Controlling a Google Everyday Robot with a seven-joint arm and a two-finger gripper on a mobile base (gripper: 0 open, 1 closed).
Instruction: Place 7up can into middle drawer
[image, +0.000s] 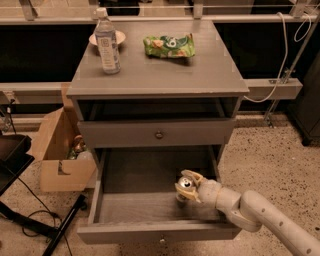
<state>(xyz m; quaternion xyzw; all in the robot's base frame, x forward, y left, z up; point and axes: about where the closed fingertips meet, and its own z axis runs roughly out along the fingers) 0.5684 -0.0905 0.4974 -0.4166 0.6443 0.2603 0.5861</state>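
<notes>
The 7up can (185, 183), small and silver with its top facing up, is held in my gripper (188, 186), whose fingers are closed around it. The gripper reaches in from the lower right and holds the can low inside the pulled-out middle drawer (131, 175), over the right part of its tray. I cannot tell whether the can touches the drawer floor. The drawer's front wall (150, 232) is nearest the camera.
Above the open drawer is a closed drawer front with a round knob (159, 134). On the cabinet top stand a clear water bottle (107, 42), a small plate (118, 36) and a green snack bag (169, 46). A cardboard box (56, 142) and black stand legs (60, 227) are to the left.
</notes>
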